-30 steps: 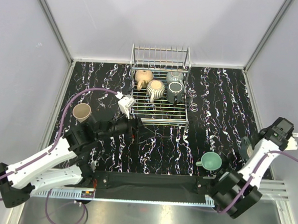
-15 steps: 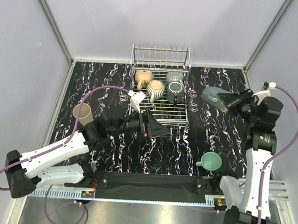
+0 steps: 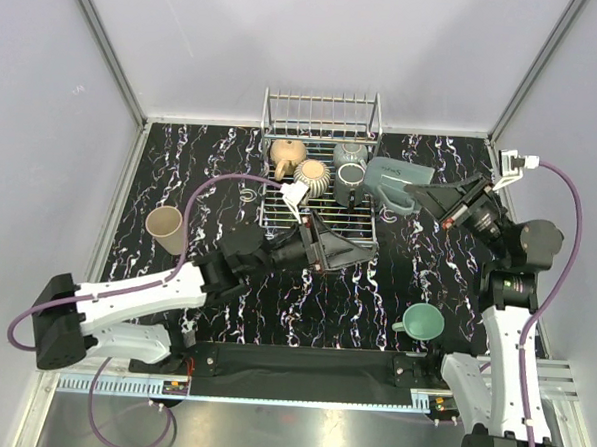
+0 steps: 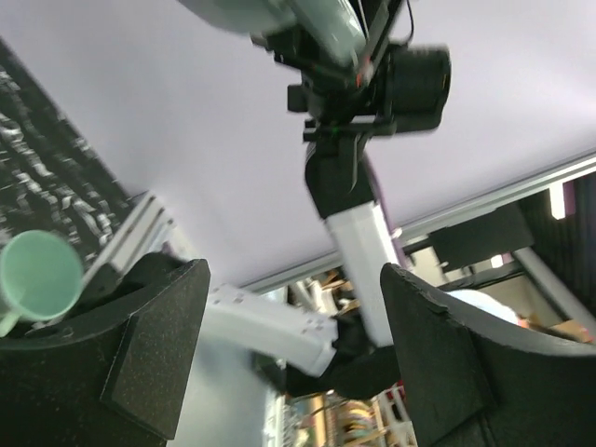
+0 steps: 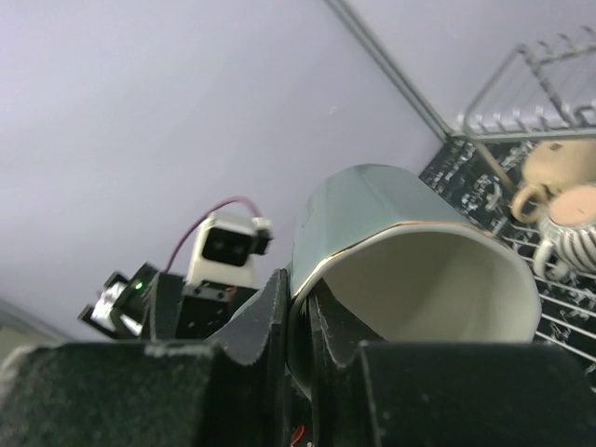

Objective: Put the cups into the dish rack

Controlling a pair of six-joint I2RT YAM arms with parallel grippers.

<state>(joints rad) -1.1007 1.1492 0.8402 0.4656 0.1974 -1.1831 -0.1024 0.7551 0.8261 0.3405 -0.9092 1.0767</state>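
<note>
The silver wire dish rack [image 3: 317,216] stands at the back middle and holds a tan mug [image 3: 287,155], a striped beige cup [image 3: 311,180], a grey-green cup [image 3: 350,152] and a dark grey mug [image 3: 351,179]. My right gripper [image 3: 427,198] is shut on the rim of a pale grey-green mug [image 3: 389,179] and holds it in the air at the rack's right side; the mug [image 5: 410,270] fills the right wrist view, its rim between the jaws of my right gripper [image 5: 300,312]. My left gripper [image 3: 355,251] is open and empty at the rack's front edge. A tan cup [image 3: 164,223] and a teal cup [image 3: 423,320] stand on the table.
The table is black marble-patterned, with white walls on three sides. The left wrist view looks up at the right arm [image 4: 358,214] and the teal cup [image 4: 37,275]. The right wrist view shows the rack [image 5: 549,84] and the left arm's camera [image 5: 223,244].
My right arm has swung left and carried the pale mug up to the rack's right side. My left arm has reached further right along the rack's front, still open.
</note>
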